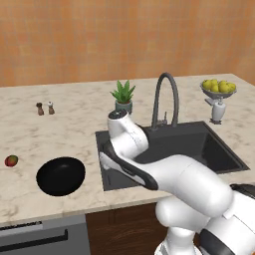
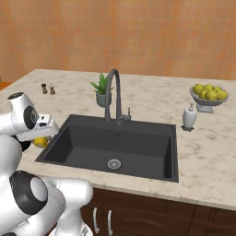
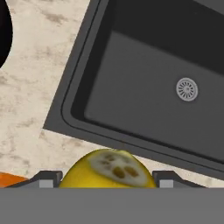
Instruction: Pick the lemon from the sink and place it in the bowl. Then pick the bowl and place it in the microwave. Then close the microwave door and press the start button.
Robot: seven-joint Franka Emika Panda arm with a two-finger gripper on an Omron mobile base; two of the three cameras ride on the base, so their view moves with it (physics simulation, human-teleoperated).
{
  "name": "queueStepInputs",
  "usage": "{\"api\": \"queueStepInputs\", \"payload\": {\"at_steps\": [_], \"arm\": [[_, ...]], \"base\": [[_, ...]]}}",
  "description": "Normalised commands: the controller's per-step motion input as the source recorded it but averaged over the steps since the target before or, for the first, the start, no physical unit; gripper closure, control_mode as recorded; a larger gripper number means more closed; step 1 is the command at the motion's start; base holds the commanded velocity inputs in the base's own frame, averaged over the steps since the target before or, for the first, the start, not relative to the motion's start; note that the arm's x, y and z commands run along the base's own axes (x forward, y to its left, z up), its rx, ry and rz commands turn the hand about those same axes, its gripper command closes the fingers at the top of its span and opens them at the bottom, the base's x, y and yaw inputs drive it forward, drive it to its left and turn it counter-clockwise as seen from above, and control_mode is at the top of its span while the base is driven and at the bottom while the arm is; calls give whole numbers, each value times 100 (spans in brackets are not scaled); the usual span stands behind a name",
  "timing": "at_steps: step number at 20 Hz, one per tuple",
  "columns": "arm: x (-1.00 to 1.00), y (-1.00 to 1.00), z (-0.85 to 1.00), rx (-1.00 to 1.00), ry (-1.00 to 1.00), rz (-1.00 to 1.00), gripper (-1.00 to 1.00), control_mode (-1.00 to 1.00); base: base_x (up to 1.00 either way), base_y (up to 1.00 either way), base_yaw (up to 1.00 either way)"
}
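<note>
Above the sink's (image 2: pixel 69 122) left rim, jaws clamped on the lemon (image 3: pixel 107 169), carried clear of the basin. Off to the left on the table (image 1: pixel 30 139), the bowl (image 1: pixel 61 175), well apart; leftward carry needed, probably.

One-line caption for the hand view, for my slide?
Gripper holding the lemon above the sink rim.
</note>
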Motion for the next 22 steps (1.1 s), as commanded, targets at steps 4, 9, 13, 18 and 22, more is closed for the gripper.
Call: {"api": "queueStepInputs", "payload": {"at_steps": [4,9,13,18,22], "arm": [[1,100,23,0,7,0,100,-100],[10,90,7,0,6,0,100,-100],[22,73,-1,-2,8,-1,100,-100],[37,62,-9,-2,14,-6,100,-100],[36,57,-24,-1,15,-9,100,-100]], "base": [[0,0,0],[0,0,0],[0,0,0],[0,0,0],[0,0,0]]}}
